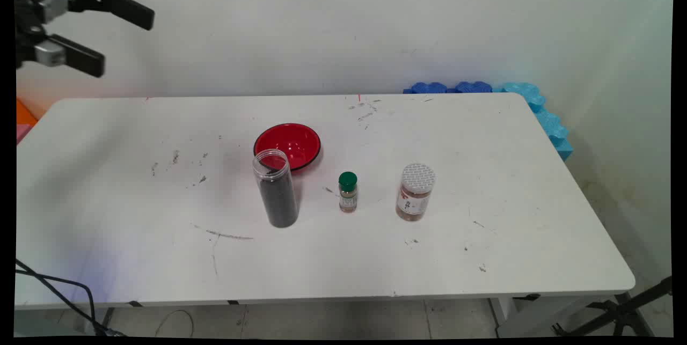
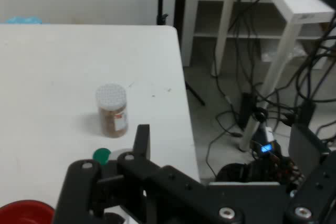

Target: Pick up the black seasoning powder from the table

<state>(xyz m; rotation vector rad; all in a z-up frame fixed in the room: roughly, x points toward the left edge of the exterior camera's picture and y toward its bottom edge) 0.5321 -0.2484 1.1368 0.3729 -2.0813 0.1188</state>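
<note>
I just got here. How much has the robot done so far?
Nothing looks done yet: the red bowl is empty, and the open tall jar, green-capped bottle and white-lidded jar stand upright. In hand: nothing; the jaws are open, high at the left. So whatever the job is, all of it seems left.

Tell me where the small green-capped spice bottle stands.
Main view: the small green-capped spice bottle stands mid-table between the tall clear jar and the white-lidded jar.

Lab, plain white table (image 1: 536, 248), tangled cables (image 2: 252, 103), blue foam blocks (image 1: 542, 106)
</note>
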